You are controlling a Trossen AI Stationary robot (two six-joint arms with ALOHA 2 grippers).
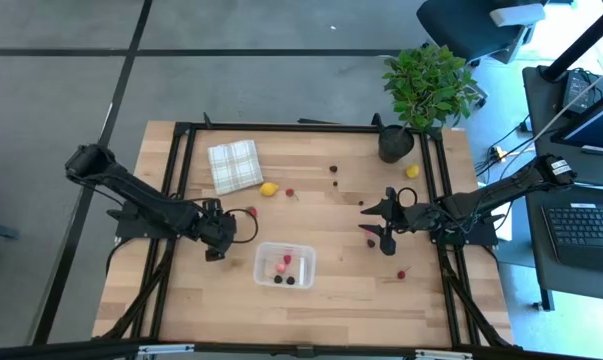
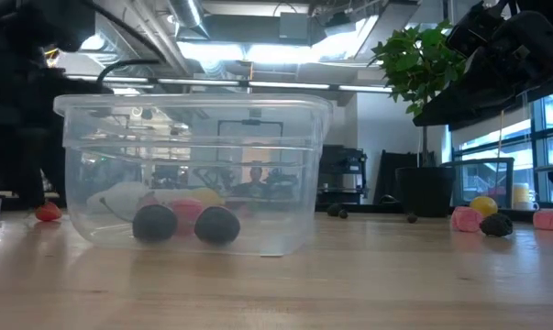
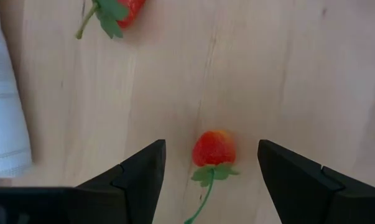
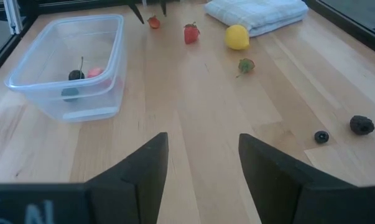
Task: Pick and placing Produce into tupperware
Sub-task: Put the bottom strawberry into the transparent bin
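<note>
The clear tupperware (image 1: 284, 265) stands near the table's front middle and holds a few dark and pink pieces (image 2: 217, 225). It also shows in the right wrist view (image 4: 69, 62). My left gripper (image 1: 224, 228) is open, low over the wood to the tub's left. A red strawberry (image 3: 213, 148) lies on the table between its fingers, untouched, and a second strawberry (image 3: 122, 9) lies farther off. My right gripper (image 1: 371, 222) is open and empty to the tub's right, pointing at the tub. More produce lies scattered on the table: a lemon (image 1: 269, 188), dark berries (image 4: 361, 124) and a cherry (image 1: 404, 271).
A white-green checked folded cloth (image 1: 234, 165) lies at the far left, beside the lemon. A potted plant (image 1: 396, 143) stands at the far right corner, with a yellow piece (image 1: 412, 170) near it. A black frame runs along the table's edges.
</note>
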